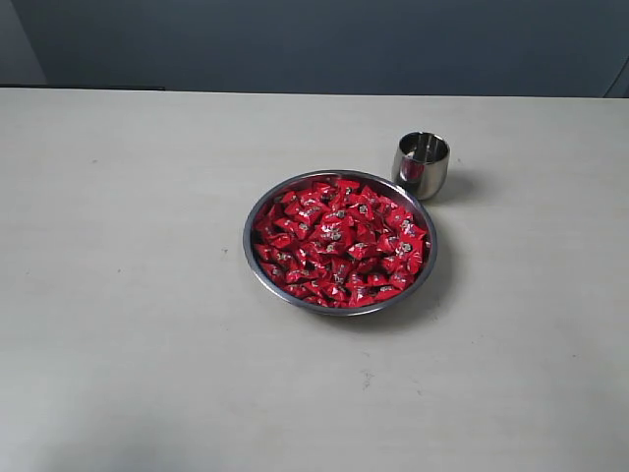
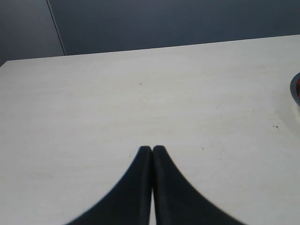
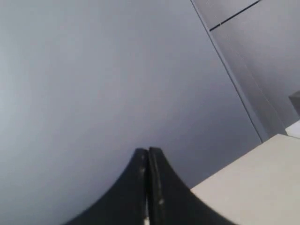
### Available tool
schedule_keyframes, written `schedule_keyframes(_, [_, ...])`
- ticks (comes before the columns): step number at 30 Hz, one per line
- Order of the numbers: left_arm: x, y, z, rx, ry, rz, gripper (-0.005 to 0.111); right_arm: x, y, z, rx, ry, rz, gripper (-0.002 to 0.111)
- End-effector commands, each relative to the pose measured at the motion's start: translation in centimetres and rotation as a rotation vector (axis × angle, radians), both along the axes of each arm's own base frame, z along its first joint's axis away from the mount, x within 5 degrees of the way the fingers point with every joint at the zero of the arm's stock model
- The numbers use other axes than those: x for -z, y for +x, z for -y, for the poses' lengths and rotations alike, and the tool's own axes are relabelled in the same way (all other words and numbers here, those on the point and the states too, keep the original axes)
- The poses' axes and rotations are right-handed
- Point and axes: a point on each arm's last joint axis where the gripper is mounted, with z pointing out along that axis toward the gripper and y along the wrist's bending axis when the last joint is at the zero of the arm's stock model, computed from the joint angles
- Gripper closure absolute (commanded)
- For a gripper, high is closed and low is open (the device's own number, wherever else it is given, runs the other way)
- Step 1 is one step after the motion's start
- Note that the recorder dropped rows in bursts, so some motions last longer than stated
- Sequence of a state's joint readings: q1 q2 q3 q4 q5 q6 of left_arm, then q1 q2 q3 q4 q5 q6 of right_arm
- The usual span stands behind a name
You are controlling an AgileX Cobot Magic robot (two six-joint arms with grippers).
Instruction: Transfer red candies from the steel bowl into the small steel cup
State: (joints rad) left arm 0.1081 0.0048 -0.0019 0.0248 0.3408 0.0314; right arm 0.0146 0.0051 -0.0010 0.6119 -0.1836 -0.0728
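Standing close beside the wide shiny steel bowl (image 1: 248, 236) heaped with red-wrapped candies (image 1: 339, 241), the small steel cup (image 1: 423, 165) probably shortens transfers; the left hand (image 2: 152, 149) and the right hand (image 3: 148, 151) are each pressed together, empty.

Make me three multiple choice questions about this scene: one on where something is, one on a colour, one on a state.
1. In the exterior view, where is the small steel cup relative to the steel bowl?
A) Upper right, close by its rim.
B) Lower left, far off.
C) Inside it.
2. What colour are the candies?
A) Blue.
B) Red.
C) Green.
3. How is the left end effector?
A) Wide open.
B) Shut on a candy.
C) Shut, empty.
Answers:
1 A, the cup stands just beyond the bowl's upper-right rim.
2 B, the wrappers are shiny red.
3 C, its jaws meet with nothing between them.
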Motion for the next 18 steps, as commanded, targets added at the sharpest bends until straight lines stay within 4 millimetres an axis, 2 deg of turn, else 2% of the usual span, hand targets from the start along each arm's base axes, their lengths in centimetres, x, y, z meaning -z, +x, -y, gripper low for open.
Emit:
schedule_keyframes(1, [0.0, 0.0, 0.0, 0.000, 0.001, 0.009, 0.106, -0.4, -0.2, 0.4, 0.044, 0.012, 0.057, 0.109])
schedule_keyframes(3, [0.0, 0.0, 0.0, 0.000, 0.001, 0.009, 0.106, -0.5, -0.2, 0.4, 0.048, -0.013, 0.060, 0.109])
schedule_keyframes(4, [0.0, 0.0, 0.0, 0.000, 0.001, 0.009, 0.106, -0.5, -0.2, 0.3, 0.051, -0.064, 0.054, 0.109])
schedule_keyframes(5, [0.0, 0.0, 0.0, 0.000, 0.001, 0.009, 0.106, -0.4, -0.2, 0.0, 0.049, -0.195, 0.035, 0.109])
schedule_keyframes(7, [0.0, 0.0, 0.0, 0.000, 0.001, 0.009, 0.106, -0.2, -0.1, -0.3, 0.032, -0.275, 0.002, 0.109])
schedule_keyframes(12, [0.0, 0.0, 0.0, 0.000, 0.001, 0.009, 0.106, 0.1, 0.0, -0.4, -0.002, -0.178, -0.023, 0.109])
schedule_keyframes(15, [0.0, 0.0, 0.0, 0.000, 0.001, 0.009, 0.106, -2.3, -0.4, -1.1, -0.082, -0.228, -0.099, 0.109])
schedule_keyframes(18, [0.0, 0.0, 0.0, 0.000, 0.001, 0.009, 0.106, -5.5, 0.5, -1.4, -0.096, -0.364, -0.189, 0.109])
